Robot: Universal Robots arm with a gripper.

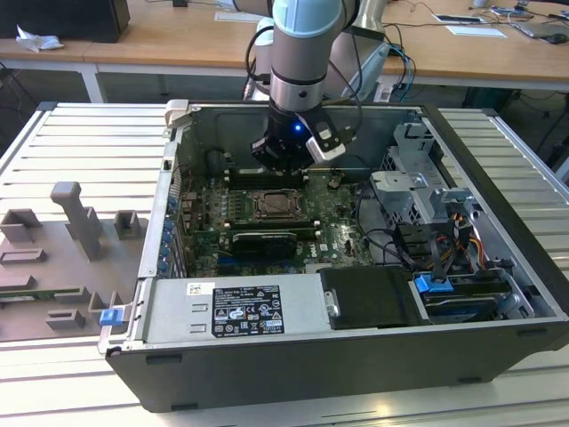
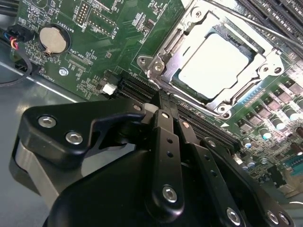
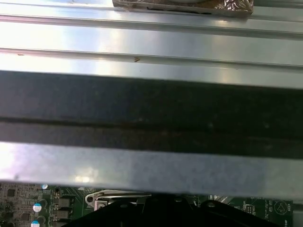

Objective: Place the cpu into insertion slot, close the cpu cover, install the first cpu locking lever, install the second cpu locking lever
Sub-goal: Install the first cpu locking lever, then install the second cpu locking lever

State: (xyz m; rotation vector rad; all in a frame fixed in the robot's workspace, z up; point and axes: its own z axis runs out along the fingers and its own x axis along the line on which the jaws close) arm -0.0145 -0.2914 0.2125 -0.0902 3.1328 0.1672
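Your gripper [image 2: 161, 101] is hanging inside the open computer case [image 1: 498, 294], just beyond the far edge of the insertion slot [image 1: 278, 206] as the exterior view shows it. In the second wrist view its two black fingers [image 2: 166, 142] are lying pressed together, tips meeting with no gap and nothing between them, so you are looking at a closed, empty pincer. Those tips are sitting close above the green motherboard [image 2: 94, 52], over the black memory slots [image 2: 137, 90] just beside the socket's corner; whether they are touching the board cannot be told.

The cpu [image 2: 214, 64] is already lying flat in the insertion slot, its pale metal face showing through the square window of the cpu cover [image 2: 177, 45]. The cover is lying down over the chip, framing it on all sides. A thin silvery lever [image 2: 246, 21] is running along one edge of the frame; whether it is latched cannot be told.

A round coin battery [image 2: 52, 39] is sitting on the board, well apart from the socket. In the exterior view you are seeing the arm [image 1: 307, 53] coming down from above, the labelled power supply [image 1: 233, 310] along the near side of the case, and a grey fixture tray [image 1: 62, 258] outside the case at that view's left.
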